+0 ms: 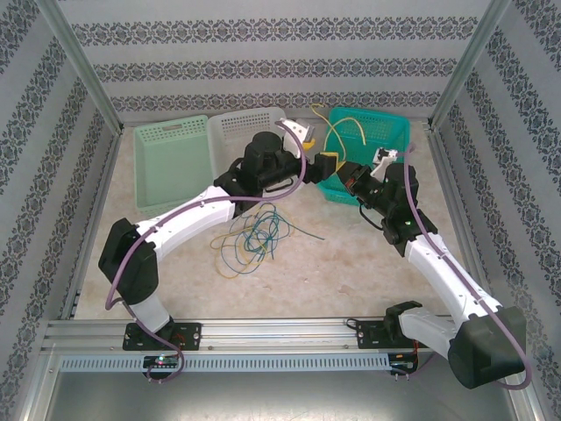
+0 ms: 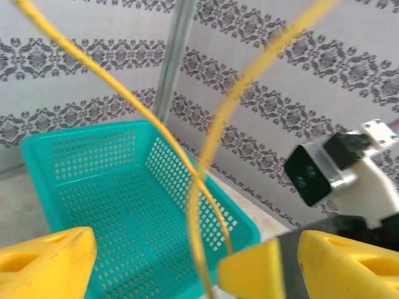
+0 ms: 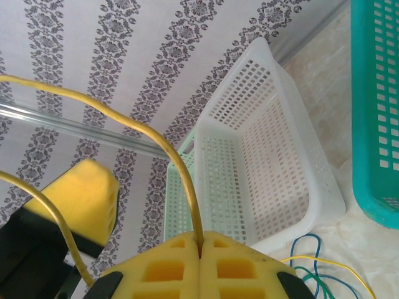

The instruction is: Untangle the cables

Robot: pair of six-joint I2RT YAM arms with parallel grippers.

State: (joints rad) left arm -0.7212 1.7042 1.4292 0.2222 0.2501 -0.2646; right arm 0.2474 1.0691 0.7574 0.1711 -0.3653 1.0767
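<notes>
Right gripper (image 3: 199, 248) pinching a thin yellow cable (image 3: 181, 165) beside the perforated teal plastic basket (image 1: 390, 132)

The beige marbled table (image 1: 351, 263) carries a pale green basket (image 1: 171, 162), a white basket (image 1: 237, 132) and the teal one along its far edge. The left gripper (image 2: 156, 261) has its yellow fingers spread, with the raised yellow cable running between them. The remaining tangle of yellow, blue and green cables (image 1: 250, 232) lies mid-table, beside the left arm (image 1: 184, 219)

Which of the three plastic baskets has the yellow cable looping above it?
The teal perforated basket, far right: the thin yellow cable arcs over it, not over the white basket or pale-green basket.
</notes>
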